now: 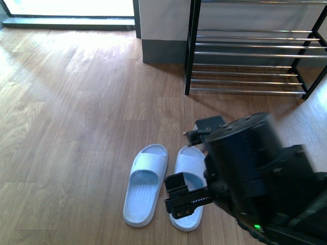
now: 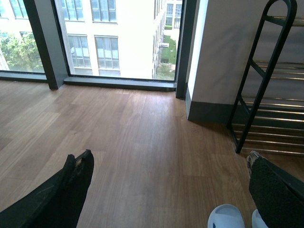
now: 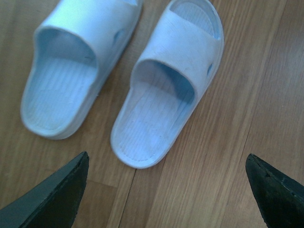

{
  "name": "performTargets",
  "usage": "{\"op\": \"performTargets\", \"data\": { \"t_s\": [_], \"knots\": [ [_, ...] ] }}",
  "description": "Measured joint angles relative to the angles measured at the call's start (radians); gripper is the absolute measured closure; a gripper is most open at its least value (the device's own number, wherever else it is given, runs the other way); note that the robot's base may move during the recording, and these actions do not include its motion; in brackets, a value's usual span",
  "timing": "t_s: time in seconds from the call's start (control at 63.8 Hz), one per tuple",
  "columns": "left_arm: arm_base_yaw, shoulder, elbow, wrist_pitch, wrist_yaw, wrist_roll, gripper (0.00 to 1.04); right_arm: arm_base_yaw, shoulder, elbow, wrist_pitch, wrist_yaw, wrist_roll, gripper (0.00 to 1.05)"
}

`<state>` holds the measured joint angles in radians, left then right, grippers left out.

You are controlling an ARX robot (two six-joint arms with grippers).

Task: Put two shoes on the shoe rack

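Jaws spread wide and empty, the right gripper (image 3: 167, 164) hangs over the heel end of the pale blue slides (image 3: 166, 90), its bulky arm (image 1: 250, 163) angled down above them, the shoe rack (image 1: 245, 53) standing well beyond their toes.

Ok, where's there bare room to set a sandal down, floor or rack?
On the shoe rack the visible chrome tiers hold nothing. Bare floor spreads beside the left slide, away from its mate, and a strip lies between the slides' toes and the rack. It is crowded at the right slide, where the right arm hangs over it.
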<state>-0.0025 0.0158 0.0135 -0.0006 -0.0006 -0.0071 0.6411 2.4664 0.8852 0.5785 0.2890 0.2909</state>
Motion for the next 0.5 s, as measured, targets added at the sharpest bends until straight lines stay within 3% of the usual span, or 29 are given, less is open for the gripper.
{"op": "performTargets", "data": {
  "t_s": [0.125,0.502],
  "knots": [
    [0.0,0.0,0.0,0.0,0.0,0.0,0.09,-0.014,0.138,0.148,-0.048,0.06,0.015,0.09],
    [0.0,0.0,0.0,0.0,0.0,0.0,0.09,-0.103,0.428,0.496,-0.093,0.11,0.009,0.09]
  ]
}}
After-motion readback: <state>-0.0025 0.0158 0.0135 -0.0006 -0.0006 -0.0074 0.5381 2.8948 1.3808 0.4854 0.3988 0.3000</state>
